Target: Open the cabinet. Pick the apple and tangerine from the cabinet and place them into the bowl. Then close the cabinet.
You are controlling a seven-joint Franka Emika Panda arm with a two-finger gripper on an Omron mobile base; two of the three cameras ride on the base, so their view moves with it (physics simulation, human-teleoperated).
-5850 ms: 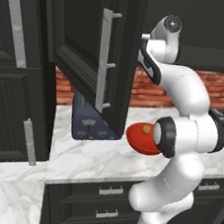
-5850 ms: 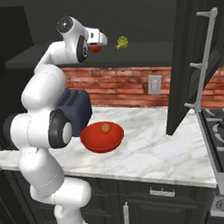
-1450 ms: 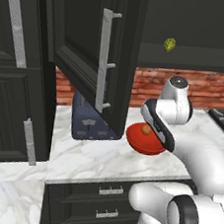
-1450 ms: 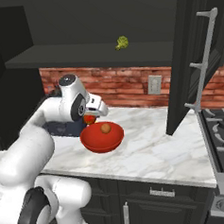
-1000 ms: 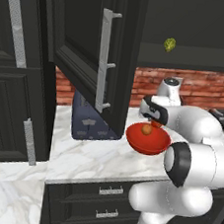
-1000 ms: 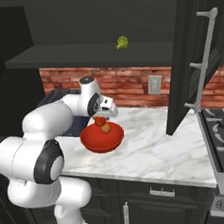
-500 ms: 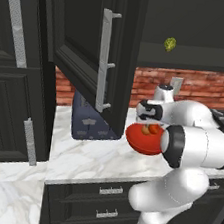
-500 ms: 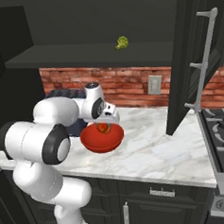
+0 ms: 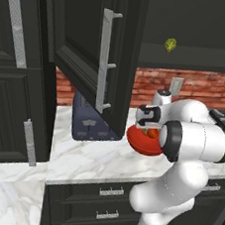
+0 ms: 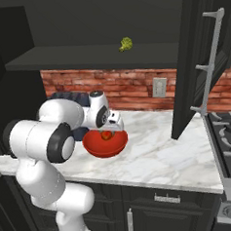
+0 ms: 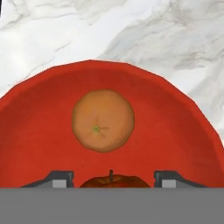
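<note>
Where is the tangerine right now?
In the hand view, the tangerine lies inside the bowl, beside the apple.

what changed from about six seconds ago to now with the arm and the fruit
The white arm swung down from the black wall cabinet shelf, carrying the small red apple to the glossy red bowl. The gripper now straddles it beside the orange tangerine. Cabinet doors, bowl and yellow-green item stayed.

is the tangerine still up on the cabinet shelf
No, the tangerine lies inside the red bowl in the hand view, just beyond the apple.
</note>
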